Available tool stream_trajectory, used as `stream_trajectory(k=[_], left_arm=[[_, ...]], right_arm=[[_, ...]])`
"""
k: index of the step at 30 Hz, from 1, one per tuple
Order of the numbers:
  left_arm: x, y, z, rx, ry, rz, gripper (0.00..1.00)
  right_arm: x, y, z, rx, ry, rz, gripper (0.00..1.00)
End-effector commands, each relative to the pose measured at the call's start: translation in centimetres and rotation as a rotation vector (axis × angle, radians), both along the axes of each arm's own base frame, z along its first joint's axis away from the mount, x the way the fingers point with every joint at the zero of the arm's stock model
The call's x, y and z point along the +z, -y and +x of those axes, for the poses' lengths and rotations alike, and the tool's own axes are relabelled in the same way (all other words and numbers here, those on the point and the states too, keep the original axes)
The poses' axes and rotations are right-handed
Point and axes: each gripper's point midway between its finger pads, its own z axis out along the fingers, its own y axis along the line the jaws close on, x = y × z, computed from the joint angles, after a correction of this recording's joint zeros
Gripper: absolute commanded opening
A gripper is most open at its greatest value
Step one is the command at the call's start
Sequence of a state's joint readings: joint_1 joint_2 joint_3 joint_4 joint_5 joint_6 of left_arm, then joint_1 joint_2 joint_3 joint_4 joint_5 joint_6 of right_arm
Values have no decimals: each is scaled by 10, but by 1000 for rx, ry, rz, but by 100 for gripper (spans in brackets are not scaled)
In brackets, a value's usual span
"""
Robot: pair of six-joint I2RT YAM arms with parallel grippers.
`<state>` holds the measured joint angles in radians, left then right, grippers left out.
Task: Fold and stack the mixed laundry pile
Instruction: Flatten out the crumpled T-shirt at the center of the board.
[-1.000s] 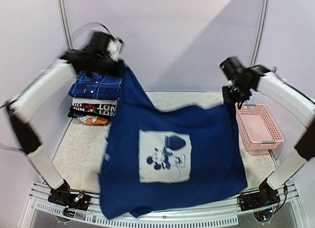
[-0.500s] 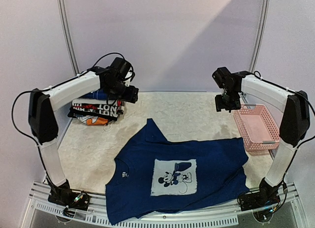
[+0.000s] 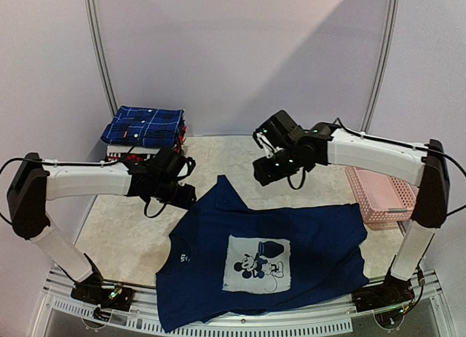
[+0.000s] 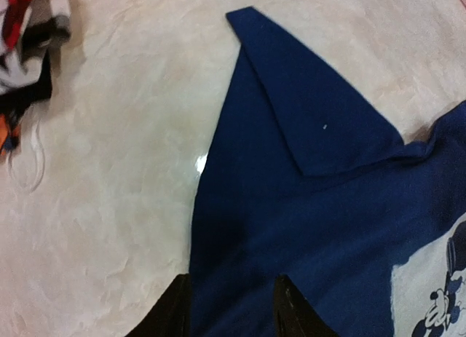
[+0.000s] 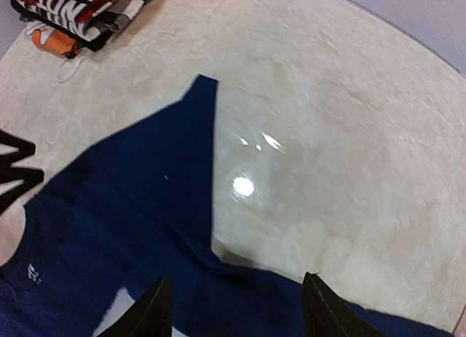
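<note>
Both arms are lower now, close over the flat navy T-shirt (image 3: 291,235). Its left gripper (image 4: 231,282) and right gripper (image 5: 237,280) are spread apart, holding nothing. Folding probably starts next: pinch the sleeve (image 4: 306,111).

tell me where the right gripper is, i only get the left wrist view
Observer: The right gripper hangs open above the table, near the tee's far edge, holding nothing.
Operator: where's the plaid shirt
Observer: The plaid shirt lies folded on top of the stack at the far left corner.
Operator: does the tee fit on the table
Observer: Not quite. Its near hem lies over the front rail.
</note>
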<state>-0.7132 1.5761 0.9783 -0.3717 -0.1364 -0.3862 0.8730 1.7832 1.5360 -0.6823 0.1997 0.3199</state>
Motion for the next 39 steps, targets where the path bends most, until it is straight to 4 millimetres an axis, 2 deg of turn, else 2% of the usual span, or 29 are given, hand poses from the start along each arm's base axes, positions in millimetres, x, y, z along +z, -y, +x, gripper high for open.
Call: stream_trajectory(k=[1,2,4,7,8,10,13,18,20,30,39], left_arm=[[6,-22,-11,87,88,-52,39],[3,-29,-14,101,93,-42,39],[-1,-40,-21,121,101,-30,40],[-11,-56,-27,156,111,-8,42],[-14,-58,-28,162,110,-10,42],[-19,-60,-31,170,109,-23,42],[-27,-63,-34,178,108,-31,42],[-37,-62,-36,176,97,-40,41],[-39,-61,-36,173,95,-45,41],[-52,-59,-40,171,66,-54,37],[-64,-62,-45,174,45,-46,36]], right_arm=[[-19,-73,4,87,19,11,60],[-20,-83,5,95,25,5,60],[-40,-102,5,109,7,-17,60],[-53,-127,1,134,-17,1,59],[-64,-134,1,139,-27,-7,58],[-71,-147,-2,150,-30,0,58],[-91,-156,-4,152,-52,-19,56],[-122,-155,-3,127,-72,-62,50],[-127,-152,0,110,-62,-84,48],[-150,-149,8,91,-42,-140,41],[-161,-147,14,75,-25,-172,32]])
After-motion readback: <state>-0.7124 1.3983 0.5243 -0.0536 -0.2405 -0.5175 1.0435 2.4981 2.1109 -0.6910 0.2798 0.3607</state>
